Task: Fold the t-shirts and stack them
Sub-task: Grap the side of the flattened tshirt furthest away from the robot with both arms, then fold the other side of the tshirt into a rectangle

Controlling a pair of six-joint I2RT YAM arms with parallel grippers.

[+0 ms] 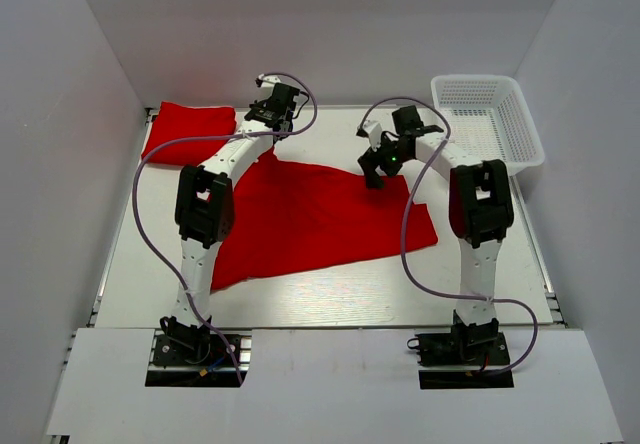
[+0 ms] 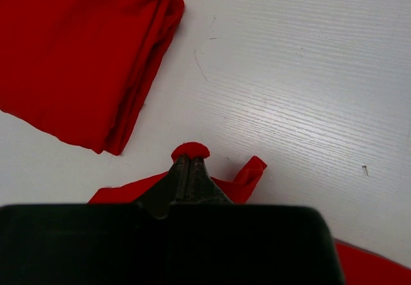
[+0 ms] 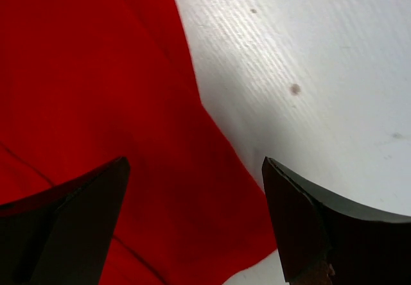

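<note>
The left gripper (image 2: 190, 158) is clamped on a small pinch of the spread t-shirt (image 1: 310, 219), with red cloth bulging just past its tips. The right gripper (image 3: 192, 189) hovers with its jaws wide apart. The shirt's slanting edge runs between them, cloth under one finger and bare table (image 3: 321, 54) under the other. To do this well, it should probably descend straight, take a good bite of that edge, then lift level with the other arm. The shirt is plain bright red, soft and lightly creased. A folded t-shirt (image 2: 70, 54) lies ahead and left of the closed jaws, apart from them
</note>
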